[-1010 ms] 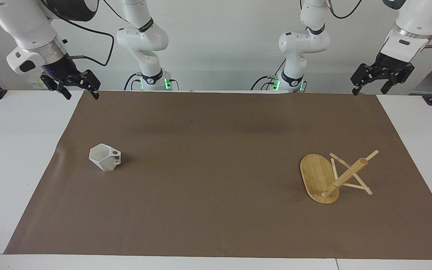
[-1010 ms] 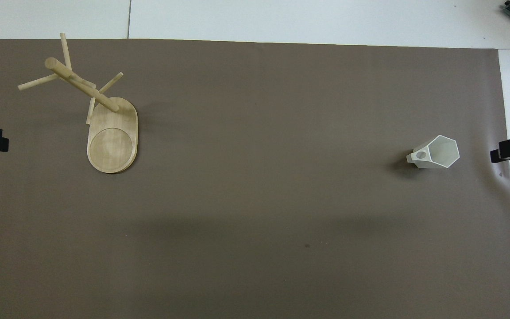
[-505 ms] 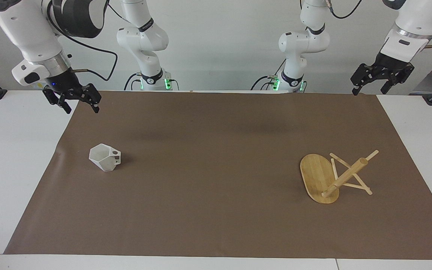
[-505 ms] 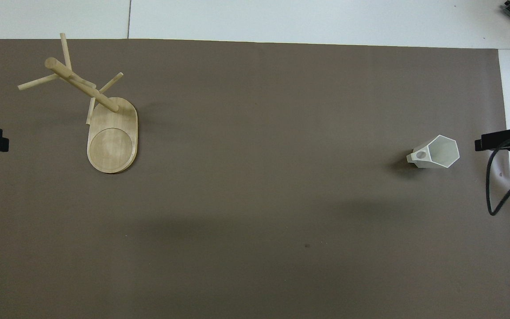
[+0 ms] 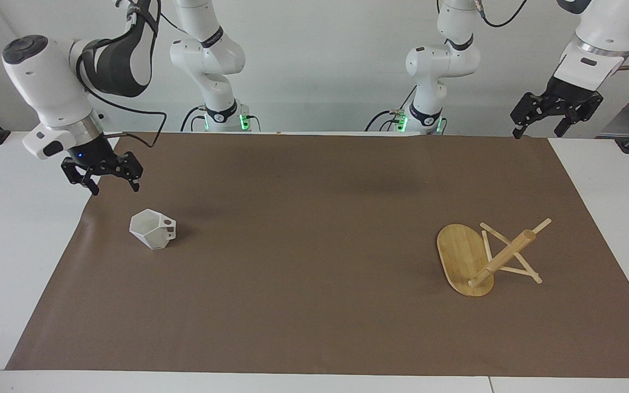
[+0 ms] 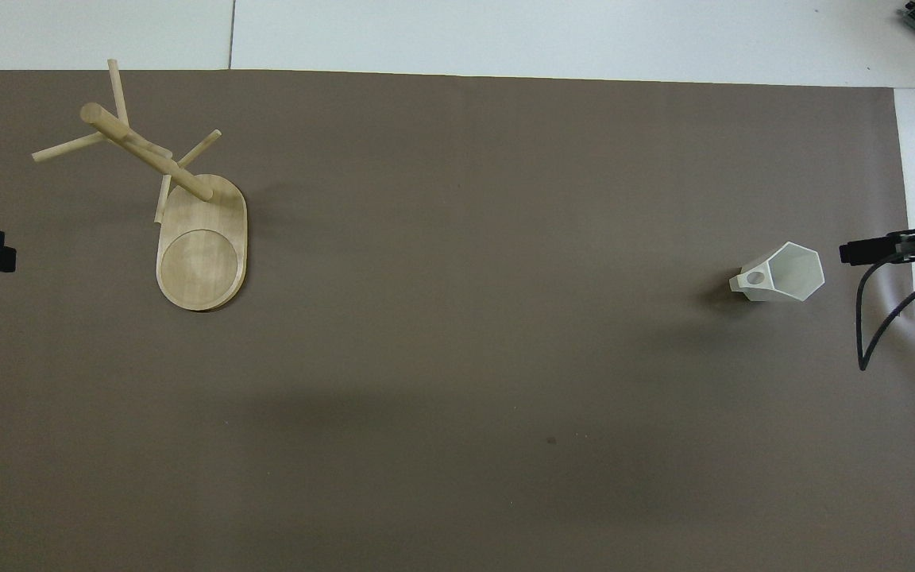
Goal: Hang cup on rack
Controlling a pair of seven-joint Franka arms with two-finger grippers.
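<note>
Cup (image 5: 152,230) and rack (image 5: 484,256) well apart

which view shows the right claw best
The facing view: the whole right claw shows there, open and empty, hanging over the mat's edge close to the cup. The overhead view catches only its dark tip at the frame's edge, beside the cup, with its cable.

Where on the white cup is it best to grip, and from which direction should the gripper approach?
Probably the rim wall of the cup, from above. It stands upright with its mouth open upward, so one finger can go inside and one outside. Keep off the pierced handle, which a peg must pass through. The open right gripper hangs closest, empty.
</note>
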